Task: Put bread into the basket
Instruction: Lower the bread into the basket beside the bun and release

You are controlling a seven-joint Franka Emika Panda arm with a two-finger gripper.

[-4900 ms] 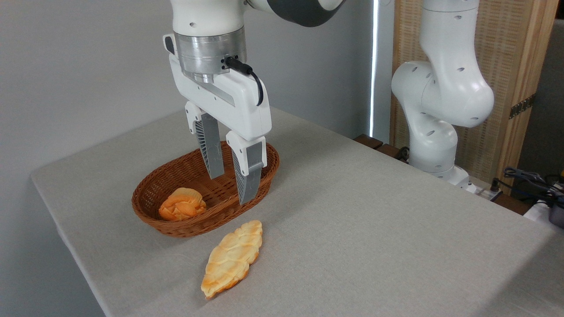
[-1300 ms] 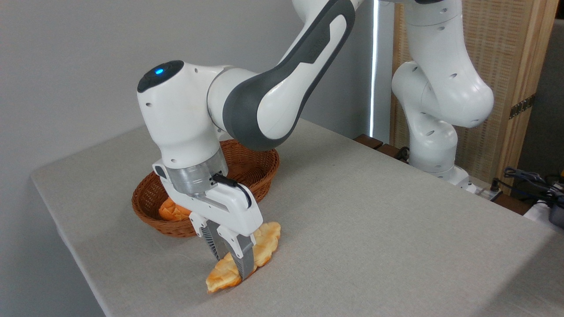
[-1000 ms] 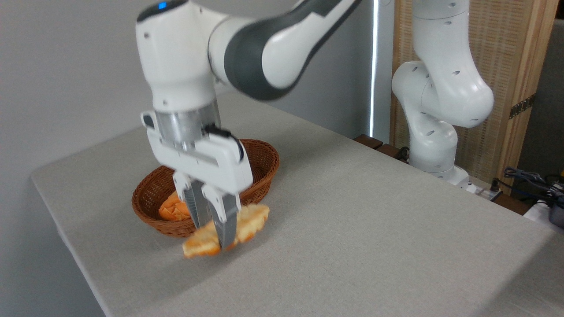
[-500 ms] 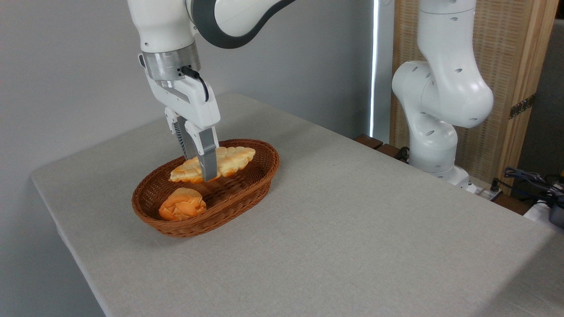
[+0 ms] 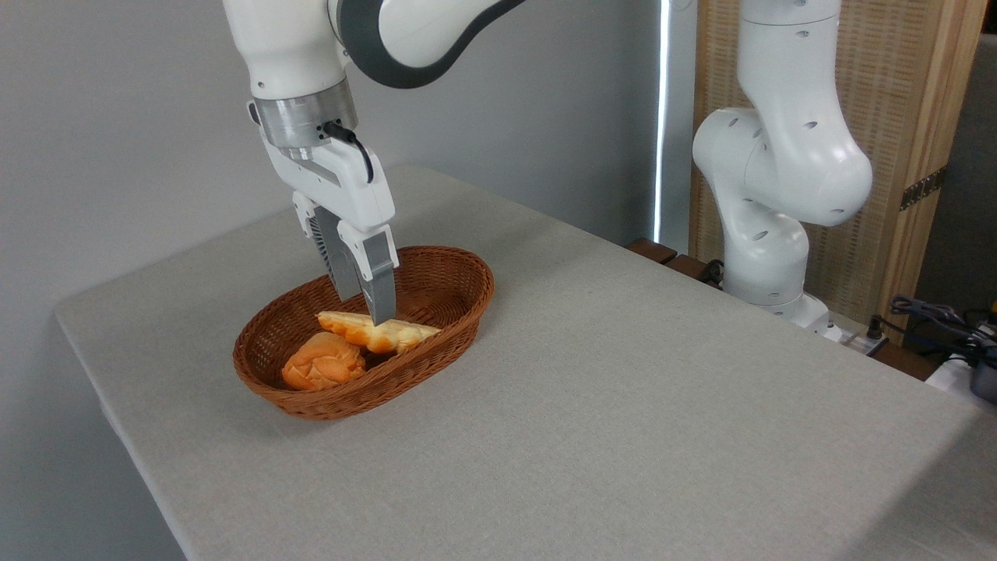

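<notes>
**Inspector A:** How is the arm posed?

**Inspector B:** The forearm is seen entering from the top of the view, with the wrist turned straight down. The gripper [image 5: 364, 310] is held vertical over the basket [image 5: 459, 308], its grey fingers [image 5: 378, 282] pointed at the basket floor.

**Inspector A:** And the state of the fingers?

**Inspector B:** They are set close together, with only a narrow gap seen between them. The tips are found above the bread [image 5: 378, 331]. The bread is not clamped; it has been released.

**Inspector A:** Where is the bread located?

**Inspector B:** Directly beneath the fingertips, inside the basket. It is seen lying tilted, one end extending to the right of the gripper toward the near rim, the other to the left.

**Inspector A:** Anything else below the tool?

**Inspector B:** An orange bun [image 5: 322, 362] is noted below and to the left of the fingertips, touching the bread. The basket is set on the grey table [image 5: 662, 405].
</notes>
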